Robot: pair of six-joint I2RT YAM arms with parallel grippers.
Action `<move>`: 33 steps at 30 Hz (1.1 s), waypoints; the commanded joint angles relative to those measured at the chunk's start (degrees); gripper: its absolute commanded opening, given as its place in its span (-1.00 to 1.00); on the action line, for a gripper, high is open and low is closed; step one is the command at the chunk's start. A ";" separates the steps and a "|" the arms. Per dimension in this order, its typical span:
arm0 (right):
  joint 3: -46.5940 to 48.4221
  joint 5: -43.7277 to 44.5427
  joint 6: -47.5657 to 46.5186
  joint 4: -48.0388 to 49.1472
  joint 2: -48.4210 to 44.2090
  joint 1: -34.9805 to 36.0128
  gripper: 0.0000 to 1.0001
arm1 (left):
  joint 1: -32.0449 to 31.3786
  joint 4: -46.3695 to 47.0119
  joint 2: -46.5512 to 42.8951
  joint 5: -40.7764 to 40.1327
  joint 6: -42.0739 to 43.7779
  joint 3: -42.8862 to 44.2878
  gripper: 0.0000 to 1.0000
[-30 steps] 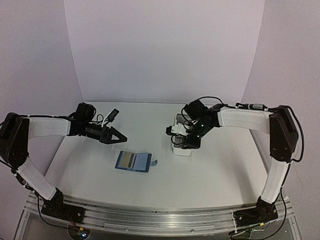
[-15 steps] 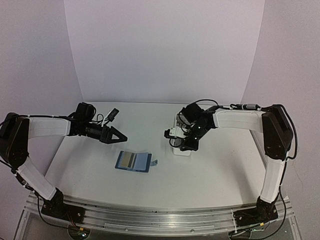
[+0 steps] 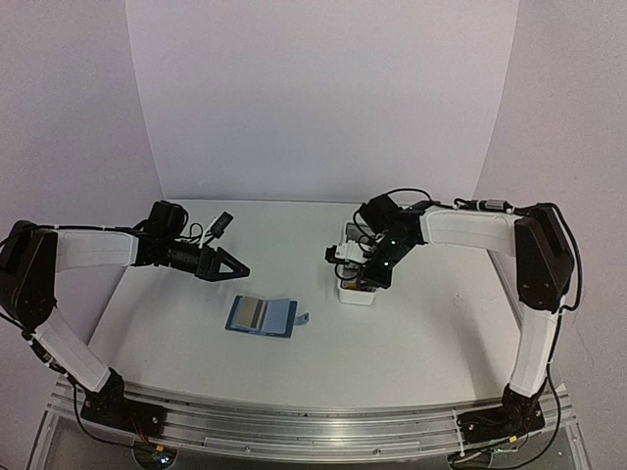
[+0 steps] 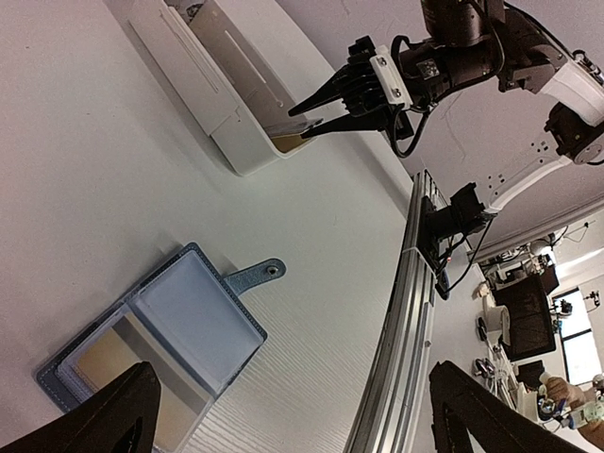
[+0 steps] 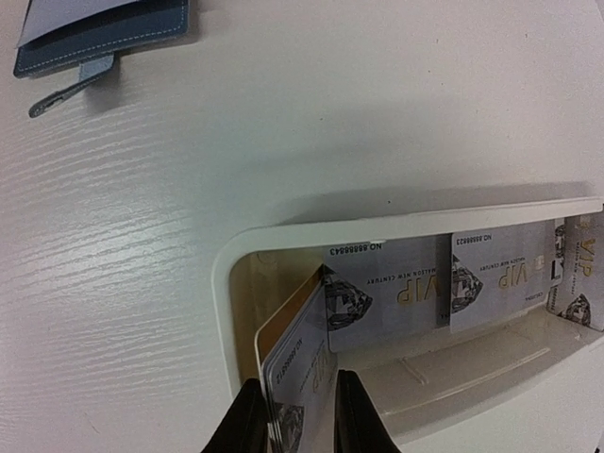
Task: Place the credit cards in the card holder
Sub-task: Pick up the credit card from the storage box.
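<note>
The blue card holder (image 3: 262, 315) lies open on the table, with a tan card (image 4: 104, 354) in its left half and the snap tab (image 4: 253, 276) pointing right. My right gripper (image 5: 294, 415) reaches into the near end of the white tray (image 5: 226, 274). Its fingers are closing on a small stack of credit cards (image 5: 297, 368) standing on edge, gold outermost and whitish behind. More whitish VIP cards (image 5: 396, 288) lie flat in the tray. My left gripper (image 3: 240, 269) hovers open above and left of the card holder (image 4: 179, 316), with nothing between its fingers.
The long white tray (image 3: 357, 294) sits right of the table's centre, under the right wrist. A metal rail (image 4: 396, 311) runs along the near table edge. White walls close in the back and sides.
The right gripper's jaws have narrowed onto the stack of cards in the tray, and its wrist has shifted slightly. The left arm and the card holder have not moved.
</note>
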 commanded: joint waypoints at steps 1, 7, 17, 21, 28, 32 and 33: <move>2.01 0.67 0.03 -1.53 2.67 -0.28 -0.59 | -0.17 2.10 -0.04 0.00 -0.24 1.35 0.99; 5.85 1.26 1.49 -1.43 6.73 -0.69 -0.51 | -0.20 2.25 -0.09 -0.22 -0.57 1.18 0.99; 7.97 0.46 0.25 -3.47 3.20 -0.68 -1.00 | -0.20 -0.11 -0.50 3.65 6.26 1.88 0.87; 12.67 0.79 0.28 -8.54 0.21 -0.69 -1.00 | -0.23 -2.62 -0.16 5.01 13.27 4.94 0.73; 22.92 -3.04 5.39 -19.49 -4.92 -0.68 -1.00 | -3.10 -9.43 -0.37 5.57 29.76 13.13 0.34; 29.85 -17.54 14.38 -23.45 -3.87 -0.28 -1.00 | -7.94 -6.86 -2.58 2.83 33.86 14.97 -0.03; 30.34 -19.29 15.93 -23.38 -3.59 0.07 -1.00 | -8.58 -6.48 -2.73 2.60 33.51 15.33 -0.03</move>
